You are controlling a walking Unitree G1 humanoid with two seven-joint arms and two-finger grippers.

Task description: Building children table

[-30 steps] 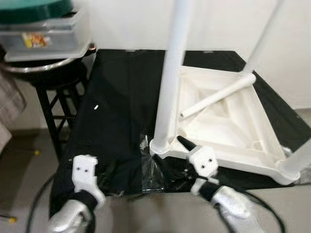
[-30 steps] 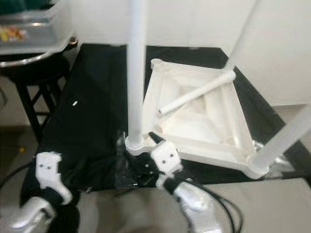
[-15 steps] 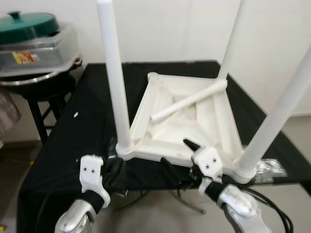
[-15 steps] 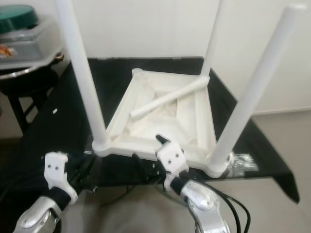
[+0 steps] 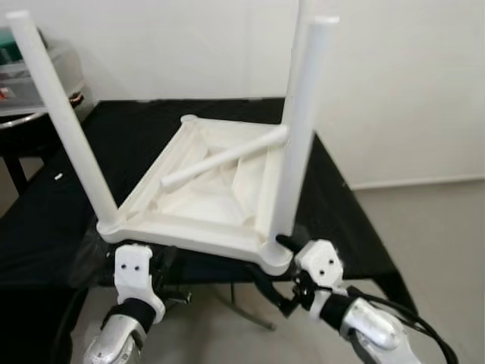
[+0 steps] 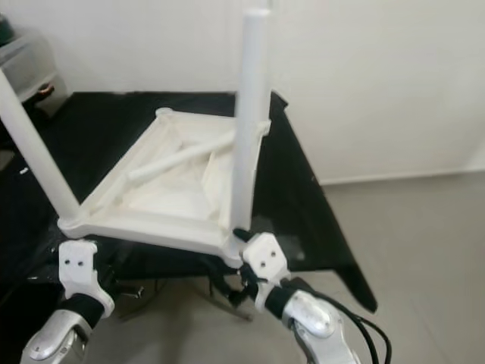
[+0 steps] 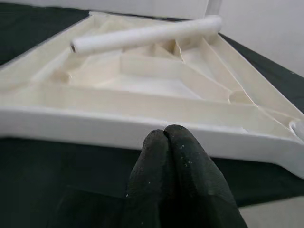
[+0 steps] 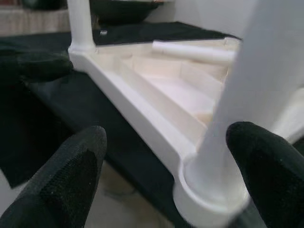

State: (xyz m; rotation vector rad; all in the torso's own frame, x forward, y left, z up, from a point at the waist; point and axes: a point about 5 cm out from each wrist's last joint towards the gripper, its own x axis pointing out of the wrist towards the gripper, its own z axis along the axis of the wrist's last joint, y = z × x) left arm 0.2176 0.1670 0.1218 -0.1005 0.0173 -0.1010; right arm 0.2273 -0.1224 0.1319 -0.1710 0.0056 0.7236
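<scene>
An upside-down white children's table top [image 5: 204, 227] lies on a black-covered table [image 5: 333, 205]. Two white legs stand up from its near corners, one on the left [image 5: 64, 129] and one on the right [image 5: 301, 129]. A loose leg [image 5: 223, 157] rests across the inside of the frame. My left gripper [image 7: 165, 135] is shut with nothing in it, its tips just short of the near rim [image 7: 95, 128]. My right gripper [image 8: 166, 156] is open at the near right corner, with the base of that leg [image 8: 213, 180] between its fingers [image 8: 61, 180] and not touching them.
A stool with a clear container [image 5: 19, 80] stands at the far left. Grey floor [image 5: 432, 243] opens to the right of the table's edge. A white wall runs behind. A black cable [image 5: 413, 322] trails from my right arm.
The whole view has swung, so the table top now sits further left in the picture. My right gripper is now at the near right corner leg instead of mid-rim. The left gripper stays by the near rim.
</scene>
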